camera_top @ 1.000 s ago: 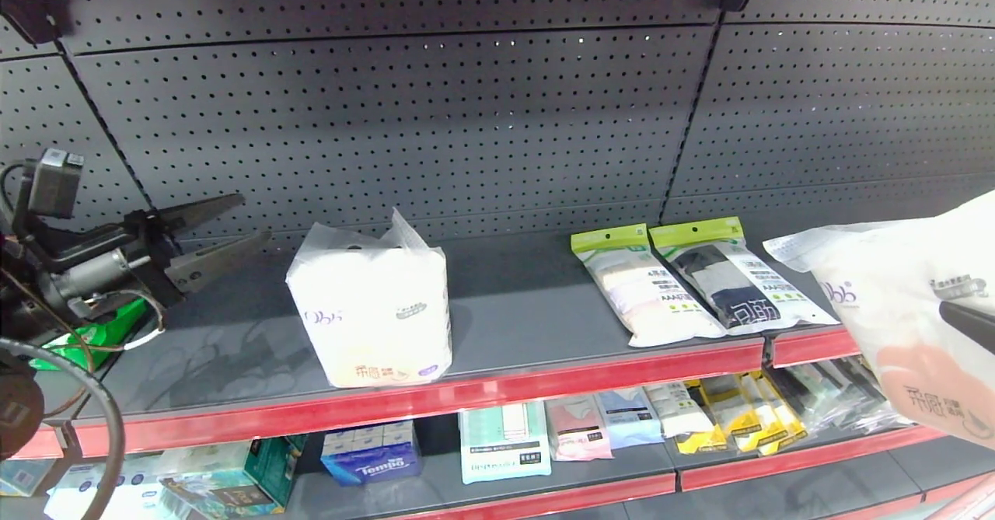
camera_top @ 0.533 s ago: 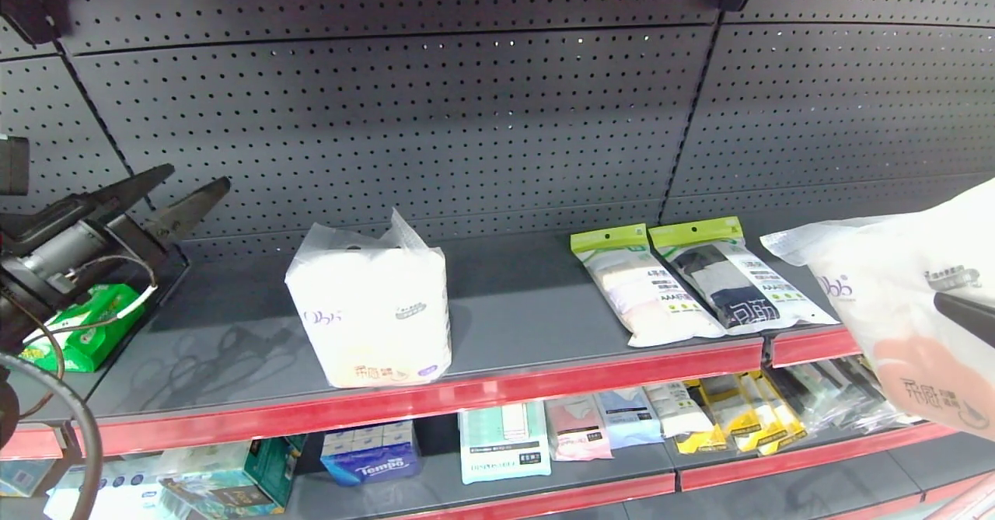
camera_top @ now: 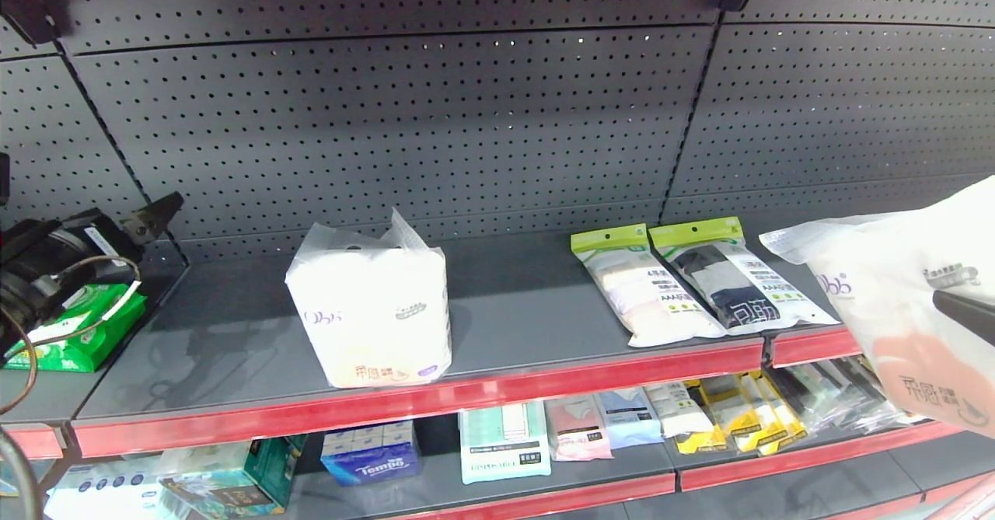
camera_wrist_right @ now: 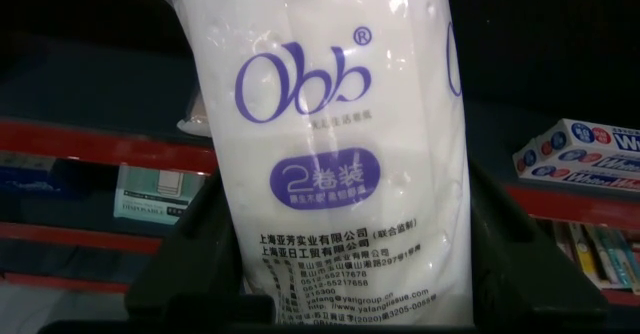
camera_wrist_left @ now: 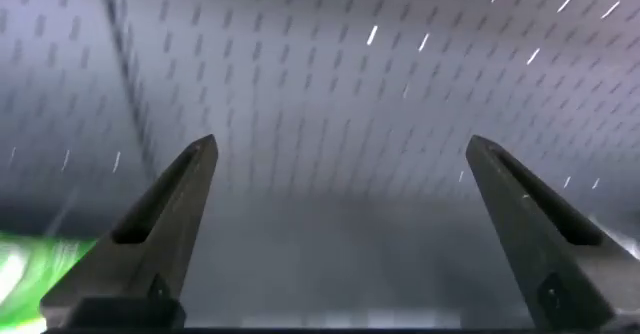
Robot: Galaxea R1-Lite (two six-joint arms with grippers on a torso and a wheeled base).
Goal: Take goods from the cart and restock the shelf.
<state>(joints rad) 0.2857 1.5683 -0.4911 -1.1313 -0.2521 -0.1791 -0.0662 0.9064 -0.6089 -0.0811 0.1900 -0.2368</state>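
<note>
We are finding the right gripper (camera_wrist_right: 345, 249) pinching a tissue pack (camera_top: 894, 302) at near right, before the shelf (camera_top: 544, 302). The left gripper (camera_wrist_left: 340, 146) is hovering at left, fingers spread. A second pack (camera_top: 373, 310) is standing mid-shelf.

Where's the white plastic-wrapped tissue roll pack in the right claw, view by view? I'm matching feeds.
Head view: the white plastic-wrapped tissue roll pack is held at the far right edge.
Left wrist view: faces the grey perforated back panel instead.
Right wrist view: centre, upright, clamped in the right claw.
Shared landmark: the red shelf front edge, also beside the pack in the right wrist view.
</note>
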